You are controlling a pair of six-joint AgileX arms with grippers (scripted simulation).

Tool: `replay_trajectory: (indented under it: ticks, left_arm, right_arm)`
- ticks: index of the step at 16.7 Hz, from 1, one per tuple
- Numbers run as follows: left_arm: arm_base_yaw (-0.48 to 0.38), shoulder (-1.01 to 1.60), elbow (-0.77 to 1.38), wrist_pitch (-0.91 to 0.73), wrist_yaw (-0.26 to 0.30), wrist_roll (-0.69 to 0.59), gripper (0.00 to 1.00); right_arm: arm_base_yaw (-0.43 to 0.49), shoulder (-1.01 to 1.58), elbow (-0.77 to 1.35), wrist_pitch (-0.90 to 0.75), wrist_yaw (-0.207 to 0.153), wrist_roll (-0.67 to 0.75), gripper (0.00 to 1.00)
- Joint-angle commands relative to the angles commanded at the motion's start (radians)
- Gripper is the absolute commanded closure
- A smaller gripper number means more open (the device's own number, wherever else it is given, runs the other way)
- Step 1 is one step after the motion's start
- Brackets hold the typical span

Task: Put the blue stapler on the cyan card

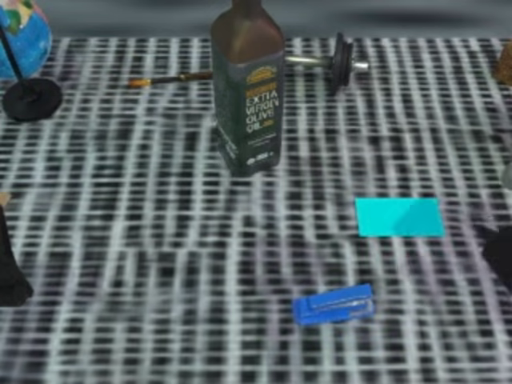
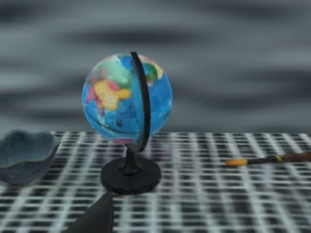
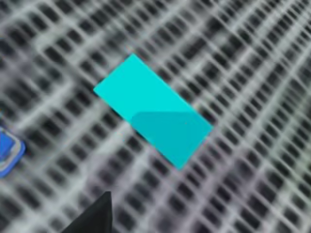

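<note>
The right gripper (image 1: 502, 254) peeks in at the right edge of the table, and I cannot tell if it is spread or pressed together. The left gripper (image 1: 10, 276) rests at the left edge. The blue stapler (image 1: 334, 305) lies flat, near the cyan card (image 1: 399, 217) but not touching. I think the right arm should come down over the stapler's middle and pinch its long sides.
</note>
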Motion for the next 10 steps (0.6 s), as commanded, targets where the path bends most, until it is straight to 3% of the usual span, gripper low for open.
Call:
replay_trajectory:
  ticks: [10]
  left_arm:
    - [0.0, 0.0, 0.0, 0.0, 0.0, 0.0, 0.0]
  right_arm:
    - [0.321, 0.853, 0.647, -0.509, -0.003, -0.432, 0.0]
